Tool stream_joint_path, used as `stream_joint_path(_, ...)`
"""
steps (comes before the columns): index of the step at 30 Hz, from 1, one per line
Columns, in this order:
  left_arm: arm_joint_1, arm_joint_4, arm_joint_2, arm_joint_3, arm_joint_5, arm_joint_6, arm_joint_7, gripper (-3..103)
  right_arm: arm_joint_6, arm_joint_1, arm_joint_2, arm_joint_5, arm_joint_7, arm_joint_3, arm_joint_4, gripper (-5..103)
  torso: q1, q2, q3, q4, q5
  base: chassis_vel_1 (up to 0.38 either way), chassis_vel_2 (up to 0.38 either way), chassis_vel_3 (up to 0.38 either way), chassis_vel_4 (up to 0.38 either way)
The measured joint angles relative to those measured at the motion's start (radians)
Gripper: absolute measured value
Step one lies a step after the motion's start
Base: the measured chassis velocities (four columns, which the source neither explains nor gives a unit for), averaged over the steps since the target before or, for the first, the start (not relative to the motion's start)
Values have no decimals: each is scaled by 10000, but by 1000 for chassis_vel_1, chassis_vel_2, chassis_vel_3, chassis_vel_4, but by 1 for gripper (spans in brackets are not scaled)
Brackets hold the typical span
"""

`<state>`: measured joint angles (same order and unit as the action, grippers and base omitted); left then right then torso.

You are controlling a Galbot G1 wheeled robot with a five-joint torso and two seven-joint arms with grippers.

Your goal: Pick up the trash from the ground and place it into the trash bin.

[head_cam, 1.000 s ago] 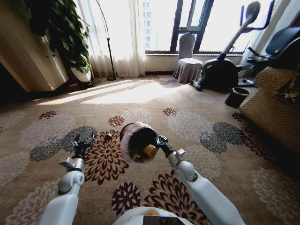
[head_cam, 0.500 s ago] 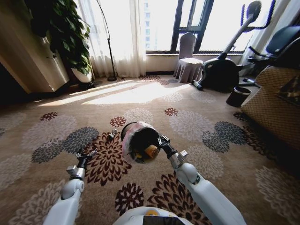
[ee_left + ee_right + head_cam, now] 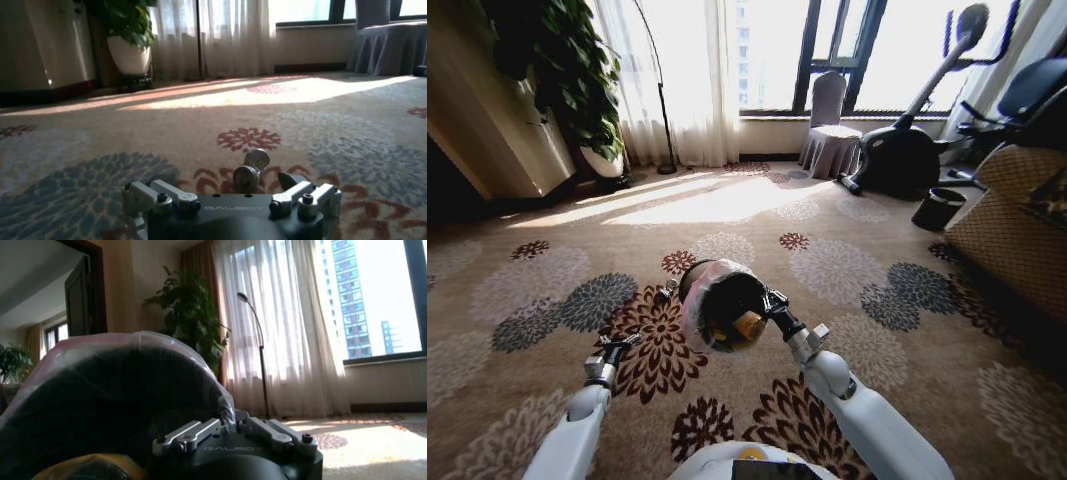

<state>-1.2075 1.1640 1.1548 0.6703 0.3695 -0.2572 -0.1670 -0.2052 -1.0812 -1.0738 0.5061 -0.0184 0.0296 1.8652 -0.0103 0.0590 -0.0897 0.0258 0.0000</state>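
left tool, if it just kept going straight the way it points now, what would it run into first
Most likely the small metallic piece of trash lying on the carpet just ahead of the left tool. Beyond that, only open carpet shows up to the curtain. Depth is hard to judge, so it could pass just above.

The bin's (image 3: pixel 719 305) far side and base are hidden behind its own rim and bag, and the right gripper (image 3: pixel 772 301) covers part of the rim. A yellowish item (image 3: pixel 748 324) lies inside (too small to identify). A small object (image 3: pixel 251 170) ahead of the left gripper (image 3: pixel 233 197) is blurred; its fingertips are cut off.
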Motion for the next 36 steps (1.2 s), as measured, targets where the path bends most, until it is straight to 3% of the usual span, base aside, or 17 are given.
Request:
stream_joint_path(12,465,-627,41,-223,201,441,-48,100,-184,-86,26,42,3,-43,55,0,-1,0,-2,1,8,-268,286,279,-298)
stream_joint_path(14,577,-760,-13,-249,202,547,-191,100,-262,-69,13,84,4,-9,76,0,-5,-1,-4,0,-7,-216,289,258,-317)
stream_joint_path(18,710,-912,-55,-292,261,790,-271,100,-263,-71,13,82,5,8,76,0,-10,-2,-6,0,11,-175,236,194,-202)
stream_joint_path(21,720,-1098,-63,-337,361,1239,-628,100,-267,-110,30,73,6,28,90,0,-5,-2,-3,-4,-6,-52,36,40,-30)
stream_joint_path(24,667,-1295,-57,-286,260,1359,-911,100,-269,-91,53,74,0,89,92,0,4,0,4,1,6,11,-39,-30,21)
stream_joint_path(31,835,-2038,3,-275,-299,1252,-1127,100,-273,-99,175,87,-2,103,184,0,2,-1,0,2,1,20,-16,-23,30)
stream_joint_path(36,967,-2315,77,-321,-458,1050,-765,98,-273,-76,247,122,0,104,214,0,-1,-1,-1,-4,0,0,0,0,0)
